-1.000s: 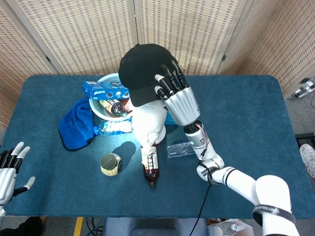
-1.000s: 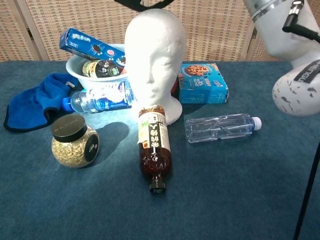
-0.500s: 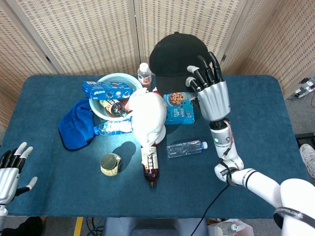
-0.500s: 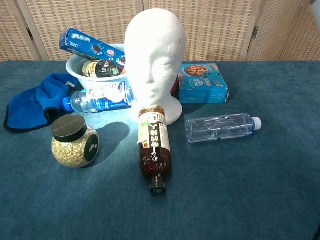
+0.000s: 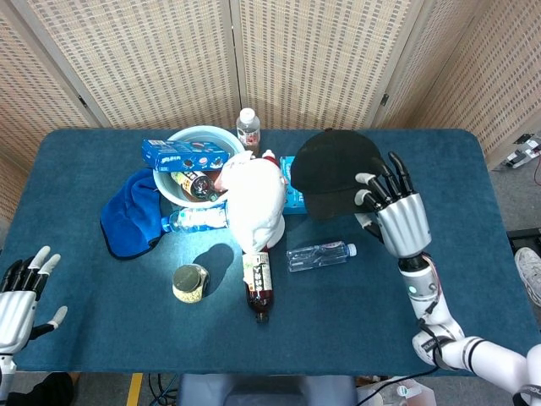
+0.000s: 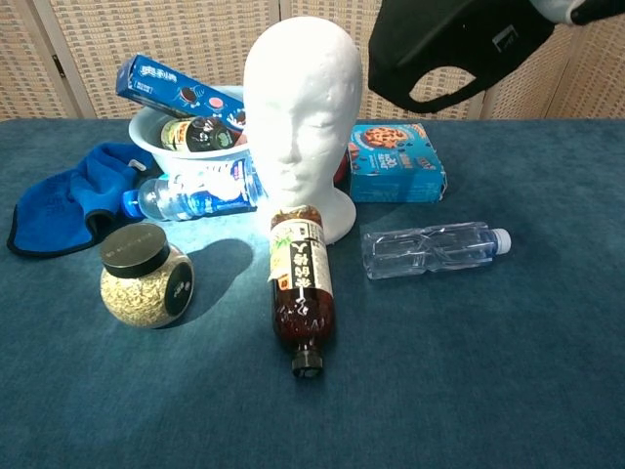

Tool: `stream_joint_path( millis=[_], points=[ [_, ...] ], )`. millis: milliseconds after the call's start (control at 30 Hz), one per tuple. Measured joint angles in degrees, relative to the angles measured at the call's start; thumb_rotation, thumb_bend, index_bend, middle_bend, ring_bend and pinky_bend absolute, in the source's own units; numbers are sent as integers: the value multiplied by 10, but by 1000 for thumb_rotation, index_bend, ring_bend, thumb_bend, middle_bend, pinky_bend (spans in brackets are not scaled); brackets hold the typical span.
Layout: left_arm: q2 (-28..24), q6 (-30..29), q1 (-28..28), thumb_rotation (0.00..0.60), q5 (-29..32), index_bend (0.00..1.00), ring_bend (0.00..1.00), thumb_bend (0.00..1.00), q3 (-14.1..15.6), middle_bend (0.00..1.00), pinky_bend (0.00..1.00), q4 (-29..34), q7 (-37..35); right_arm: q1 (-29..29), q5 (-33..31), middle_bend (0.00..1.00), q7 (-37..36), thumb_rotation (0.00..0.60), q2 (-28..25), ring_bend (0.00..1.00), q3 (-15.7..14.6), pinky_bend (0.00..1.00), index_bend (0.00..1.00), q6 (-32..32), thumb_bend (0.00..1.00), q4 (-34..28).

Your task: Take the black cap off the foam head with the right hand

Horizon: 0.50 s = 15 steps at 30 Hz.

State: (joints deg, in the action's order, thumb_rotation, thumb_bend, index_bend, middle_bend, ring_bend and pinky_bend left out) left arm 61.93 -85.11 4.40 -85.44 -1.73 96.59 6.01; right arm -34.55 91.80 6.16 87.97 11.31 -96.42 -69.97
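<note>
The white foam head [image 5: 252,201] [image 6: 301,107] stands bare near the table's middle. My right hand [image 5: 394,213] holds the black cap [image 5: 336,172] [image 6: 451,44] in the air to the right of the head, above the blue cookie box [image 6: 395,161]. In the chest view the cap hangs at the top right, its strap opening facing the camera, with only a sliver of the hand at the top edge. My left hand [image 5: 19,293] is at the near left table edge, fingers spread and holding nothing.
Around the head lie a brown bottle [image 6: 302,290], a clear water bottle [image 6: 434,248], a jar with a black lid [image 6: 145,276], a blue cloth [image 6: 68,198], and a white bowl [image 6: 154,126] with a bottle and blue box.
My right hand has lifted the cap off the foam head, carried it right and lowered it. The head now stands bare. The left hand shifted slightly.
</note>
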Motion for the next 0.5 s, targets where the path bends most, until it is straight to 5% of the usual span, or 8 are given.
stream_joint_path(
  millis=[500],
  points=[
    [5,4,1,600,-1,50,1,243,2,0,0,4,9,53,0,387,-39,600,22,162,-35,93,682,10,447,64]
  ],
)
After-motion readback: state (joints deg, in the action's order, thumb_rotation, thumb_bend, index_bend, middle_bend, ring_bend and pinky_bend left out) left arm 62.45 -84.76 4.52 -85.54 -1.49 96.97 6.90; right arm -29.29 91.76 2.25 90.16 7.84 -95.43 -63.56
